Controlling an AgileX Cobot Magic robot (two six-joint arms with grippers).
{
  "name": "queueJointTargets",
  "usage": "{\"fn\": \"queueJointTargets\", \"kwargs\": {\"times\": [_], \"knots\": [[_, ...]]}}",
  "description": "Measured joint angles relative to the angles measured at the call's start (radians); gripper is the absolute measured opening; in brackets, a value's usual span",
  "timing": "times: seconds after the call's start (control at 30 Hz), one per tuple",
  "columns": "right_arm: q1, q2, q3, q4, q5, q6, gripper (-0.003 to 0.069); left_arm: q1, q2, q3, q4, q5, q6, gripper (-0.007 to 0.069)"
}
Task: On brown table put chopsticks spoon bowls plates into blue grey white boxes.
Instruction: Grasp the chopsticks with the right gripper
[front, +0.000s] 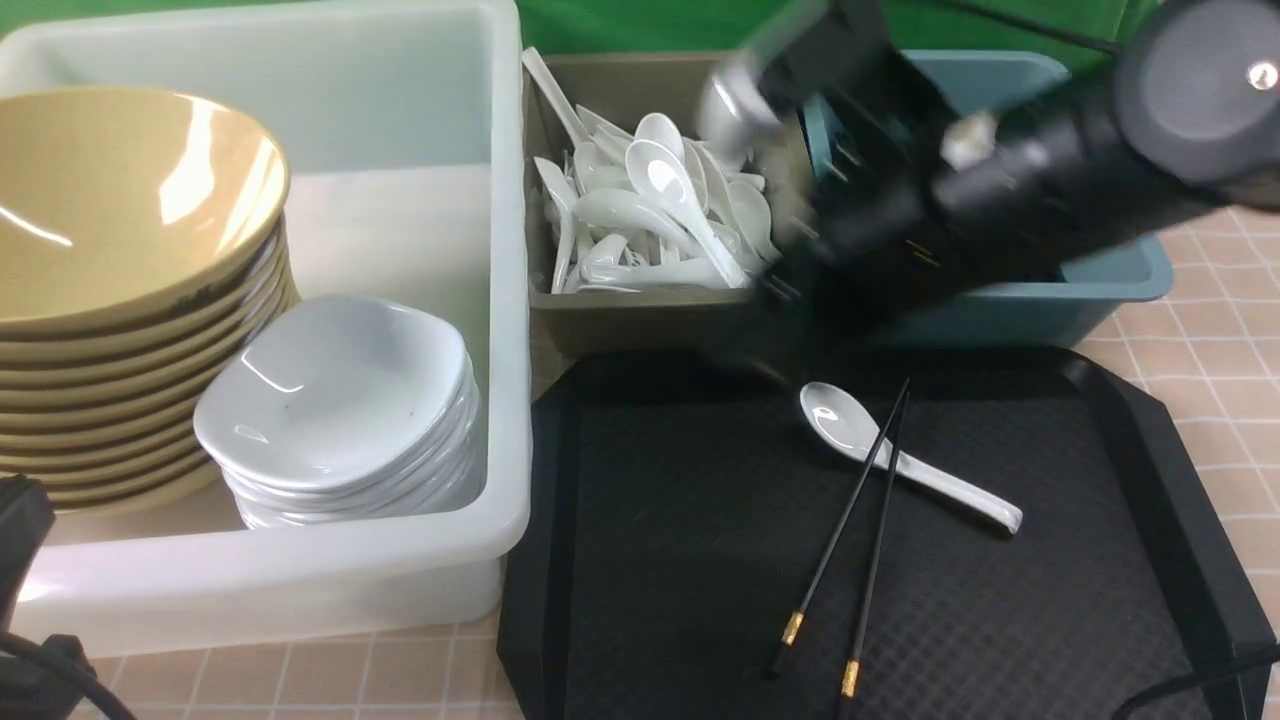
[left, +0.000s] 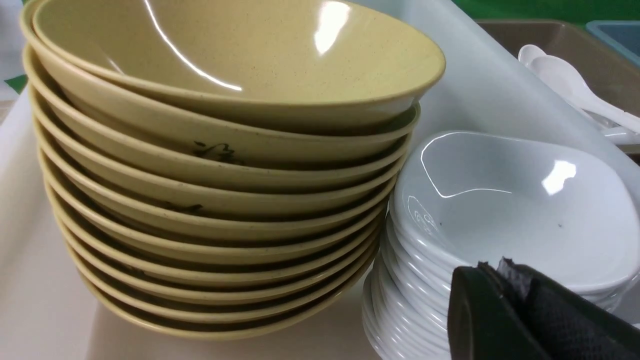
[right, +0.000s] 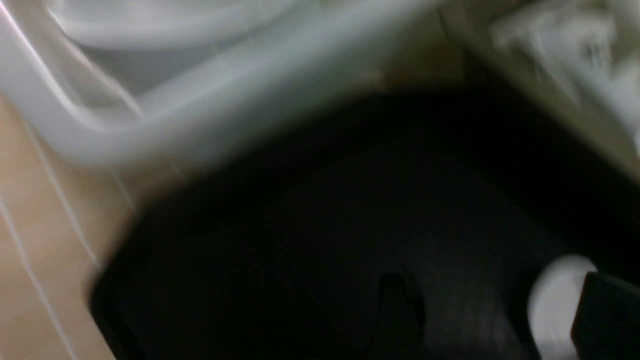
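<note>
A white spoon (front: 850, 420) and a pair of black chopsticks (front: 880, 520) lie crossed on a black tray (front: 680, 520). My right arm (front: 900, 200) is a blur above the grey box (front: 640, 320) and the blue box (front: 1050, 310). In its wrist view the right gripper (right: 500, 310) is open over the tray, with the spoon (right: 552, 295) beside one finger. The white box (front: 510, 300) holds stacked yellow bowls (front: 120, 200) and stacked white plates (front: 340, 390). My left gripper (left: 492, 270) is shut and empty, close in front of the plates (left: 510, 200).
The grey box is piled with several white spoons (front: 650, 220). The tray sits on the brown table (front: 1220, 360), right in front of the grey and blue boxes and against the white box. The bowls (left: 225, 75) rise above the white box's rim.
</note>
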Motion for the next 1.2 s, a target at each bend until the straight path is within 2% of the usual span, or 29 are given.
{"fn": "queueJointTargets", "kwargs": {"times": [0.07,0.1,0.17,0.3,0.5,0.6,0.63,0.77,0.8,1.03,1.2], "knots": [[-0.061,0.016,0.068,-0.168,0.061,0.091,0.0462,0.0,0.0,0.0,0.0,-0.001,0.0,0.0001],[-0.061,0.018,0.076,-0.179,0.062,0.091,0.0461,0.0,0.0,0.0,0.0,-0.001,0.0,0.0001],[-0.14,0.055,0.164,-0.258,0.005,0.133,0.0444,0.0,0.0,0.0,-0.001,-0.002,0.0,0.0001],[-0.17,0.124,0.224,-0.269,-0.14,0.138,0.0441,0.0,0.0,0.0,-0.001,-0.002,0.0,0.0001],[-0.157,0.205,0.224,-0.262,-0.24,0.138,0.0438,0.0,0.0,0.0,-0.001,-0.002,0.0,0.0001],[-0.157,0.245,0.223,-0.258,-0.267,0.131,0.039,0.0,0.0,0.0,-0.001,-0.001,0.0,0.0001],[-0.157,0.245,0.223,-0.258,-0.267,0.13,0.0384,0.0,0.0,0.0,-0.001,-0.001,0.0,0.0001],[-0.152,0.246,0.219,-0.247,-0.229,0.126,0.0188,0.0,0.0,0.0,-0.001,0.002,0.0,0.0001],[-0.152,0.246,0.219,-0.247,-0.225,0.126,0.0174,0.0,0.0,0.0,-0.001,0.004,0.0,0.0001],[-0.152,0.164,0.224,-0.261,-0.032,0.126,0.0175,0.0,0.0,0.0,-0.001,0.006,0.0,0.0001],[-0.152,0.083,0.224,-0.279,-0.009,0.126,0.0175,0.0,0.0,0.0,-0.001,0.006,0.0,0.0001]]}}
